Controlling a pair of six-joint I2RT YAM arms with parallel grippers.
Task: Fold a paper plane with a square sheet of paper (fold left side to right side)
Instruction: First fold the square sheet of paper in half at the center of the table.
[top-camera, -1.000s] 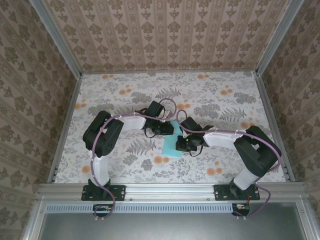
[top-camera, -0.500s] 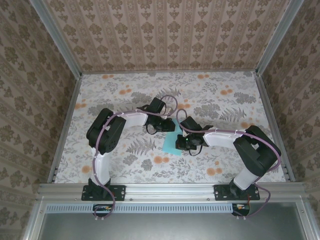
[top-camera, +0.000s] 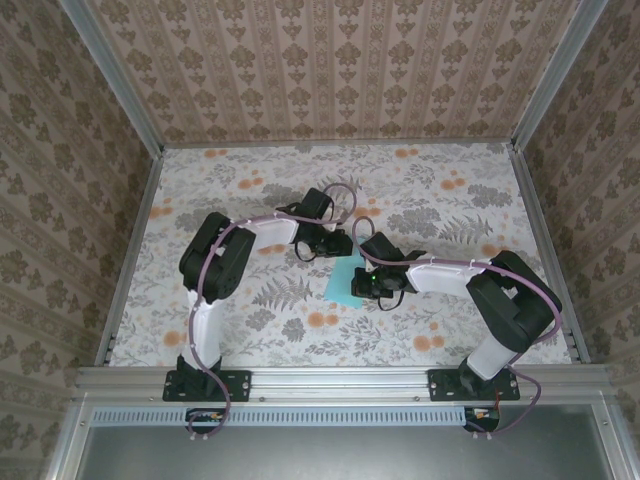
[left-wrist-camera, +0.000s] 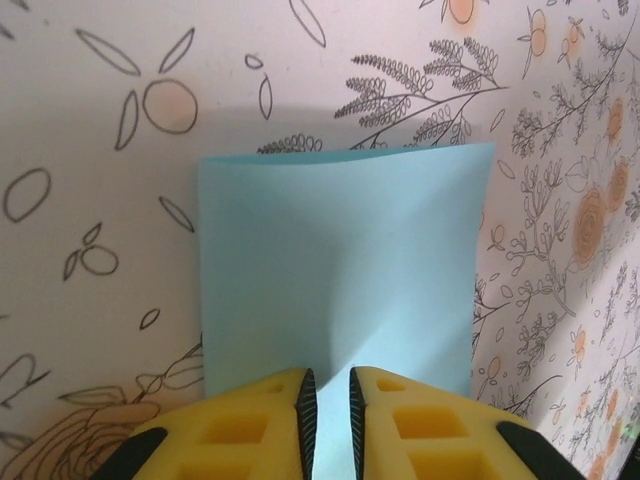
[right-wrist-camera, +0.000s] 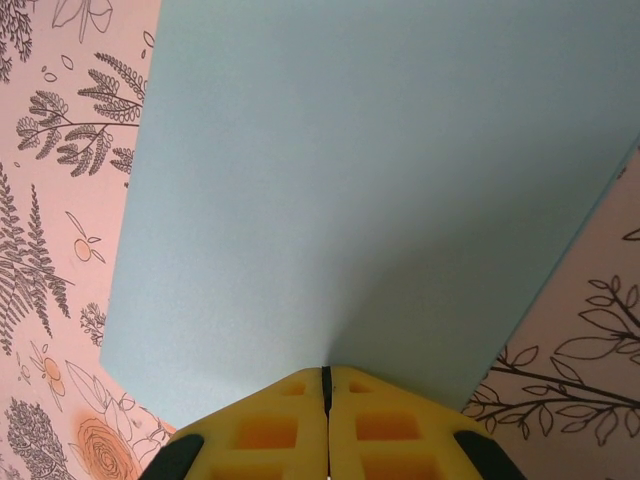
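The square sheet of paper (top-camera: 342, 278) is light cyan-blue and lies mid-table between both grippers. In the right wrist view the sheet (right-wrist-camera: 370, 190) slopes up off the floral cloth, and my right gripper (right-wrist-camera: 326, 385) is shut on its near edge. My left gripper (left-wrist-camera: 329, 400) is at the opposite edge of the sheet (left-wrist-camera: 335, 260). Its yellow fingers (left-wrist-camera: 250, 425) stand a narrow gap apart, with the paper's face showing through that gap and a soft crease fanning out from it. Seen from above, the left gripper (top-camera: 338, 244) sits behind the sheet and the right gripper (top-camera: 366, 287) at its right.
The floral tablecloth (top-camera: 420, 190) covers the whole table inside patterned walls. An aluminium rail (top-camera: 340, 378) runs along the near edge by both arm bases. Open cloth lies to the left, right and far side of the grippers.
The left gripper has moved back and to the right. From above, the blue sheet now looks shorter, its near part drawn up toward the grippers. The right gripper has barely shifted.
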